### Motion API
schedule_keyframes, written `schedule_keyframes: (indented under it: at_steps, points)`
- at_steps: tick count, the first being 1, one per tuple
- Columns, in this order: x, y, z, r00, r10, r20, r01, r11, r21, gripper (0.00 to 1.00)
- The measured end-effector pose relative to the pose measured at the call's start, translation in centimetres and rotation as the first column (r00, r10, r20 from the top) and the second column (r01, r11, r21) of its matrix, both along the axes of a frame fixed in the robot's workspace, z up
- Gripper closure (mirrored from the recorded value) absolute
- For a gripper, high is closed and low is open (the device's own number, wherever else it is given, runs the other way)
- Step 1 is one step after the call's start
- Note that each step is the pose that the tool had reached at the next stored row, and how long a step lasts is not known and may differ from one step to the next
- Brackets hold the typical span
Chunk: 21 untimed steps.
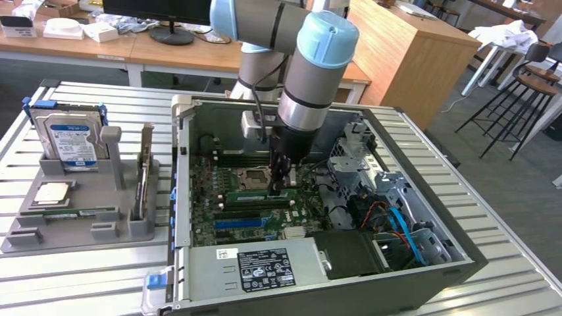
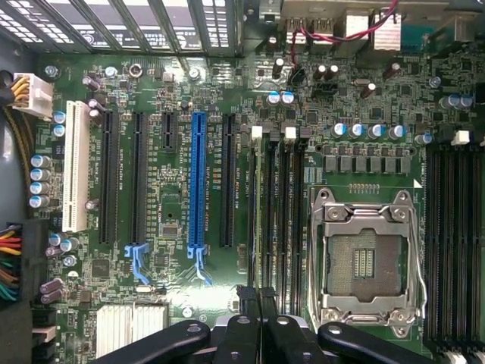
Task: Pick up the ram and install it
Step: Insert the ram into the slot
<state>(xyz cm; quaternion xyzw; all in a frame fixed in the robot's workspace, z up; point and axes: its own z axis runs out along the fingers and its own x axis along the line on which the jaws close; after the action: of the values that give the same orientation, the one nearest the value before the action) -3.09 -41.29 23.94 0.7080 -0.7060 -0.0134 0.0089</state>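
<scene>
Exterior view: the arm [image 1: 303, 85] reaches down into the open computer case [image 1: 181, 197] on the desk [image 1: 88, 276]. Its jaws, clenched together, meet the top edge of the ram [image 1: 255, 195], which stands in a memory slot of the motherboard [image 1: 220, 224]. A twin green stick [image 1: 66, 212] lies in the grey tray [image 1: 52, 234] at the exterior view's left.

Wrist view: the jaws are pressed shut directly over the ram [image 2: 258, 212], seen edge-on in its slot near the CPU socket [image 2: 364, 262].

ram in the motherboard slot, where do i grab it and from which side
Take the ram by its upper long edge, probably near the middle, pinching the two flat faces from straight above. It stands seated on edge, so only that edge is free, and the neighbouring memory slots crowd its sides.
</scene>
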Motion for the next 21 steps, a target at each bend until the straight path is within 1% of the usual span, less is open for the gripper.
schedule_keyframes:
  at_steps: [21]
  points:
    - [-0.08,-0.01,-0.37,1.0,-0.003,-0.0001,0.003,1.0,-0.0002,0.89]
